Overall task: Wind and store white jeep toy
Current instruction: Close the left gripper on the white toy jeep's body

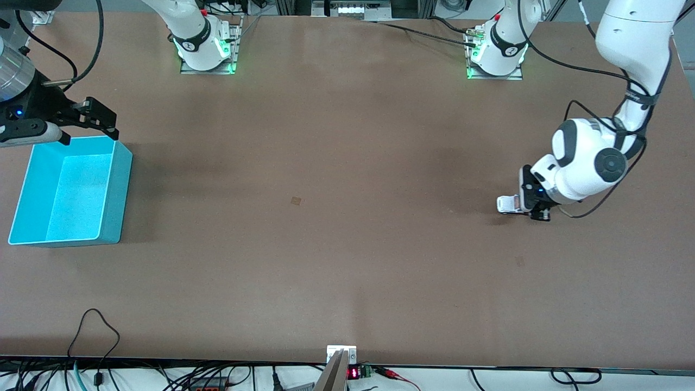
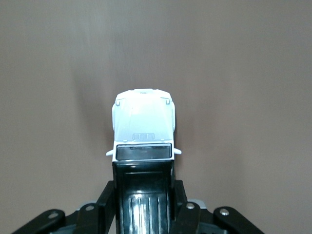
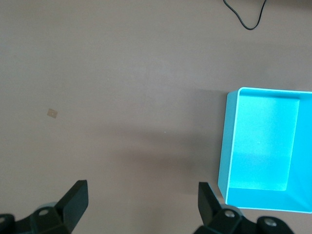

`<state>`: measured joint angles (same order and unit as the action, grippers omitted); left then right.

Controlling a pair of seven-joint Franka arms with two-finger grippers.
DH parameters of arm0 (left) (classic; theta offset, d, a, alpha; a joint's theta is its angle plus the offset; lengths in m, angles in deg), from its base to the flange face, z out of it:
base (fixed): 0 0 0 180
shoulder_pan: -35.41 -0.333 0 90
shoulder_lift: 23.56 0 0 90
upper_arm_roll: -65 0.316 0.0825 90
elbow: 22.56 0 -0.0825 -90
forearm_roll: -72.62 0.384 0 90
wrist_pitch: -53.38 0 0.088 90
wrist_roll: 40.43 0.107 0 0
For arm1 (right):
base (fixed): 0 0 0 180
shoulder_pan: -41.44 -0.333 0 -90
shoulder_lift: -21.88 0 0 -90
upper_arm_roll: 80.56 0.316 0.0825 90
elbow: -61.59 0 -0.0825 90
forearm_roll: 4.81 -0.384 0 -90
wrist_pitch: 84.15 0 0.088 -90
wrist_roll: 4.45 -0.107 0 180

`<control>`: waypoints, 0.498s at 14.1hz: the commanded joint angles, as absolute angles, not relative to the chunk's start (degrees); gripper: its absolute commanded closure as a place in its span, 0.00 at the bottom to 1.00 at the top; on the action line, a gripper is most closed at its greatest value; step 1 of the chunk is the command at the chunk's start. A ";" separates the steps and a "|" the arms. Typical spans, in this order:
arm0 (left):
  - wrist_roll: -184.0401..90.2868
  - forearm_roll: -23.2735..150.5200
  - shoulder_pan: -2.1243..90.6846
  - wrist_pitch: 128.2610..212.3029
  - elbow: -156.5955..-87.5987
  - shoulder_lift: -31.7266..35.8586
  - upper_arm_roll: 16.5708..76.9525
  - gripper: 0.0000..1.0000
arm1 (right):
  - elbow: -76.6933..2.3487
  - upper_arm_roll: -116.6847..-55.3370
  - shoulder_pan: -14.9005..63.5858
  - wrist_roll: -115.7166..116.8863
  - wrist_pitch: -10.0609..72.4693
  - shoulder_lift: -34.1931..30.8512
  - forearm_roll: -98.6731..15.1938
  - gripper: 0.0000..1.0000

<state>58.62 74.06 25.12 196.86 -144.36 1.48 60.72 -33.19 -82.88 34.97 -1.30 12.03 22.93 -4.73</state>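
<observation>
- Nearest the front camera, at six o'clock on the table's (image 1: 347,271) edge, a small bracket (image 1: 341,353) sits; cables (image 1: 95,331) loop onto the surface at about seven o'clock.
- Bin (image 1: 70,190), turquoise and open-topped, stands at nine o'clock, toward the right arm's end; nothing shows inside it.
- Right gripper (image 1: 89,127) hangs over the bin's rim that lies farthest from the front camera; its jaws are spread wide with nothing between them. Its wrist view shows bare table between the fingers (image 3: 75,197) and the bin (image 3: 263,146) to one side.
- Small tan speck (image 1: 296,201) lies near the table's middle, well apart from everything else.
- Jeep (image 1: 509,204) is at three o'clock, toward the left arm's end, low at the table; whether its wheels touch cannot be told.
- Left gripper (image 1: 529,203) is clamped on the jeep's rear half; in its wrist view the fingers (image 2: 108,200) press the black roof section from both sides, and the white hood (image 2: 144,119) sticks out ahead.
- Brown table around the jeep is bare; the left arm's body hides the surface just beside it.
</observation>
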 commanded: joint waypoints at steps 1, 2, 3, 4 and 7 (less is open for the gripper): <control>67.48 73.93 19.95 196.47 -141.48 8.60 60.52 0.79 | -33.07 -82.85 34.85 -1.02 12.18 23.38 -4.28 0.00; 68.81 73.93 18.46 196.47 -140.78 9.48 60.43 0.79 | -33.07 -82.85 34.85 -1.02 12.18 23.38 -4.28 0.00; 69.08 73.93 17.49 196.56 -140.51 10.10 60.43 0.79 | -33.07 -82.85 34.85 -1.02 12.18 23.38 -4.28 0.00; 69.26 73.93 16.61 196.56 -140.16 10.37 60.52 0.79 | -33.07 -82.85 34.85 -1.02 12.18 23.38 -4.28 0.00; 69.26 73.93 15.20 196.56 -140.07 10.46 60.60 0.79 | -33.07 -82.85 34.85 -1.02 12.26 23.38 -4.28 0.00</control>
